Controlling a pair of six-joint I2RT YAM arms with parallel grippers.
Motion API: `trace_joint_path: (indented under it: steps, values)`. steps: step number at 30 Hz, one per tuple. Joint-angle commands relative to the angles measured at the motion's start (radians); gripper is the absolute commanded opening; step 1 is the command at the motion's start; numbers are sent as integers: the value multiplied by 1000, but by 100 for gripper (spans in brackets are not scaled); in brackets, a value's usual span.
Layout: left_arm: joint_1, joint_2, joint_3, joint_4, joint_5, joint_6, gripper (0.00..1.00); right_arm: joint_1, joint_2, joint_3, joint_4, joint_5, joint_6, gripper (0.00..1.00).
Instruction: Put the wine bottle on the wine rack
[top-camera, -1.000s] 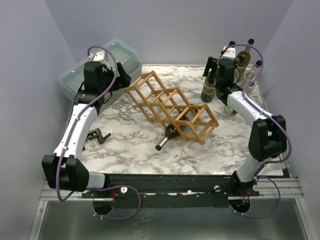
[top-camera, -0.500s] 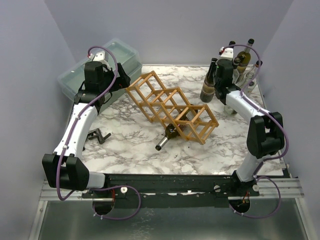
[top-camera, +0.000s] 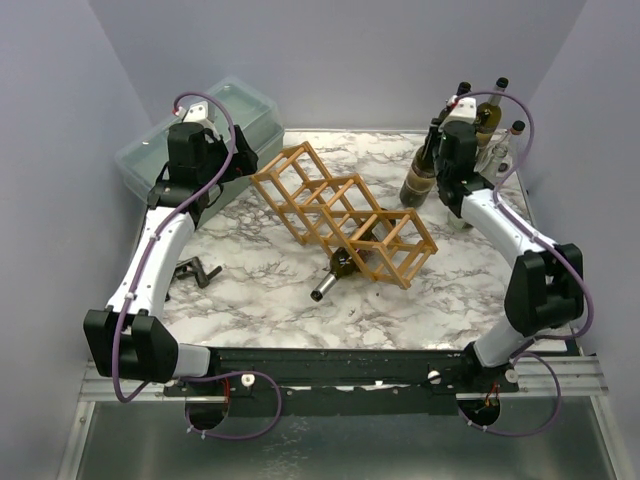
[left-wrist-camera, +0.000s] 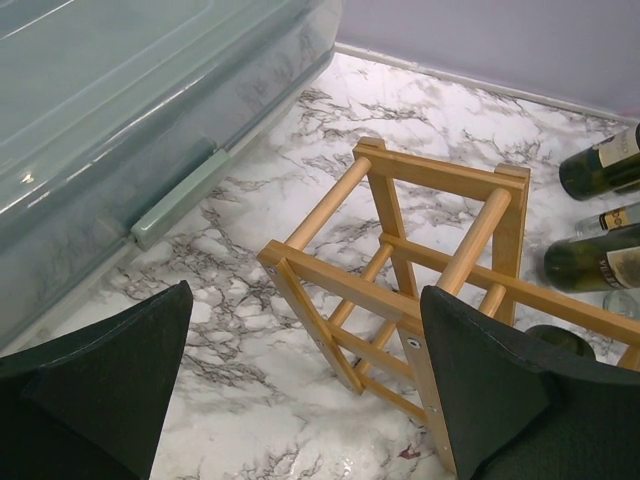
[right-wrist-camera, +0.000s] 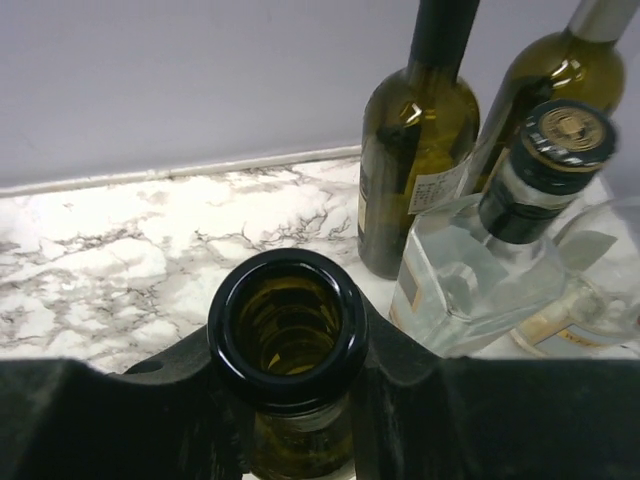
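One green wine bottle stands upright near the far right corner of the table, long axis vertical and open mouth pointing straight up. The right gripper pinches its neck just under the lip, clamped from both sides. That arm stretches long from its base, elbow by the right edge. Other bottles crowd just behind. The wine rack lies diagonally mid-table, its right end close to the held bottle. The left gripper, spread wide, hangs over its far end.

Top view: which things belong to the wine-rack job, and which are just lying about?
Job: wine rack; open-necked green bottle in the right gripper; bottle already racked.
Lying about: clear plastic bin; small black part; other standing bottles.
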Motion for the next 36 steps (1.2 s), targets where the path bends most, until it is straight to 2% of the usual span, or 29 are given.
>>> trace_joint_path:
  steps: [1,6,15,24,36]
  values:
    - [-5,-43,17,-7,-31,16,97,-2,-136,0,106,43,34,8]
    - [-5,-55,14,-4,-38,15,98,-2,-208,12,72,152,174,1]
    - [-5,-72,13,-1,-26,6,98,-3,-417,-14,42,69,188,1]
    - [-6,-80,11,4,-21,0,98,-3,-659,-108,129,-303,156,1]
    - [-11,-95,6,4,-42,10,98,-2,-754,-65,195,-763,252,1]
